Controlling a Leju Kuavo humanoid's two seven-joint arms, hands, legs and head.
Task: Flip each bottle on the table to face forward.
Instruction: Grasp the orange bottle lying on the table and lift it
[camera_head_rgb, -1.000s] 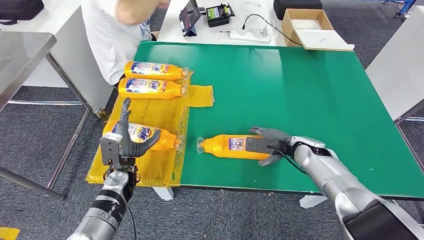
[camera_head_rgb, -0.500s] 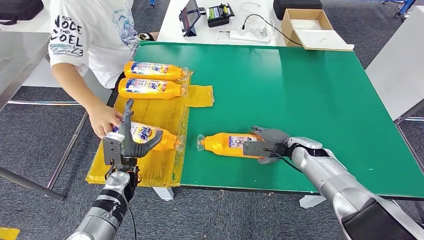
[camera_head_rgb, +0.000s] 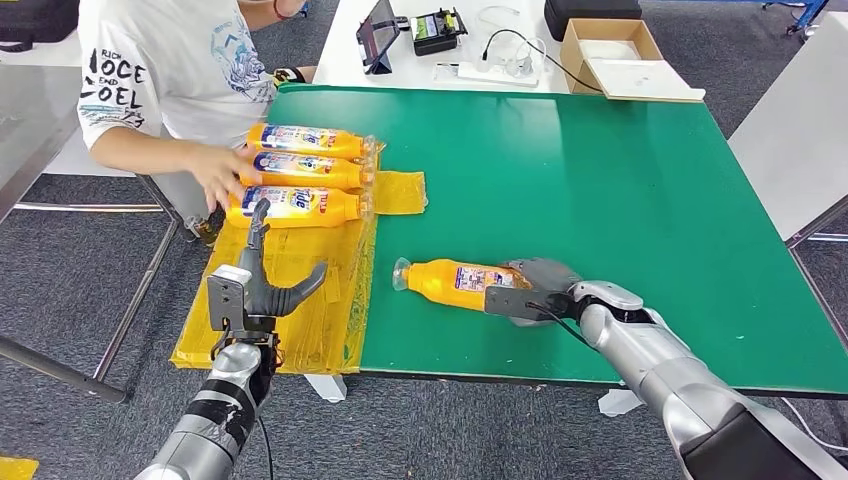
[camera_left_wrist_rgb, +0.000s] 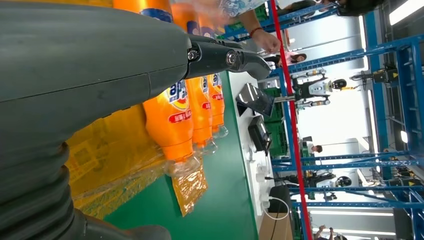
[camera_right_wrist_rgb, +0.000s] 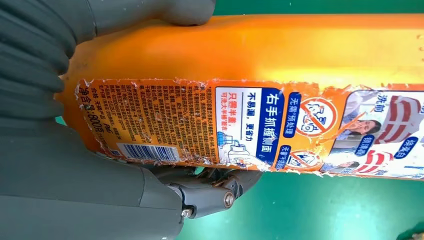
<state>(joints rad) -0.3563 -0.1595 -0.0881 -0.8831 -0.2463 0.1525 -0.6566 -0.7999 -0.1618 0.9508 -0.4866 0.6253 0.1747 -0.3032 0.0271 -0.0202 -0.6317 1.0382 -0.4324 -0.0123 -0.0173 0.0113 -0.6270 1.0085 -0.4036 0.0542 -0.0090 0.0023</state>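
An orange bottle lies on its side on the green table, cap toward the left, back label with barcode turned up. My right hand grips its base end. Three more orange bottles lie side by side on yellow plastic sheet at the table's left edge, front labels up; they also appear in the left wrist view. My left hand stands open above the yellow sheet, fingers spread and holding nothing.
A person in a white T-shirt stands at the far left, one hand resting on the row of bottles. A cardboard box, a tablet and cables lie on the white table behind.
The person took the bottle from beside my left hand and set it as third in the row. My left hand is now free. My right hand closed on its bottle.
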